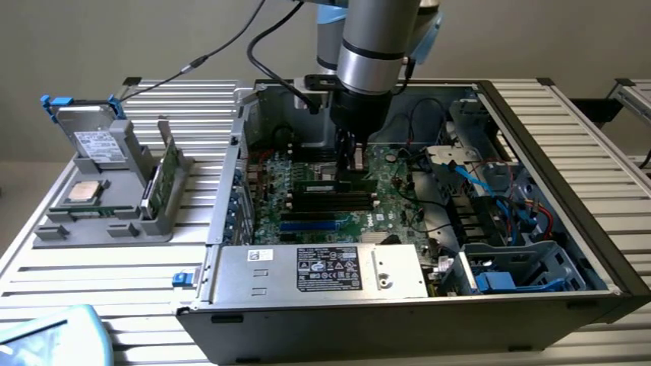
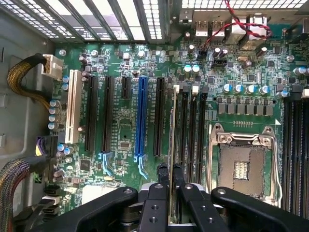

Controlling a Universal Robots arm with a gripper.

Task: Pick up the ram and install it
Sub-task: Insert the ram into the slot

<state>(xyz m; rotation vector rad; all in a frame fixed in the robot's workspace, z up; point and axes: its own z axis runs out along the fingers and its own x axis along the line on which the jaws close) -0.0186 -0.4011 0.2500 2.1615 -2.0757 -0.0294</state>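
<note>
Tool [image 2: 170,178] clenched on slim green ram stick [image 2: 172,130], edge-on; long axis parallel w/ long black memory slots [image 2: 186,135] just beneath.

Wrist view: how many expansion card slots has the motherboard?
6: a white slot, a long black slot, a second long black slot, a short black slot, a blue slot, a third long black slot beside the ram. The gripper may hide more.
</note>
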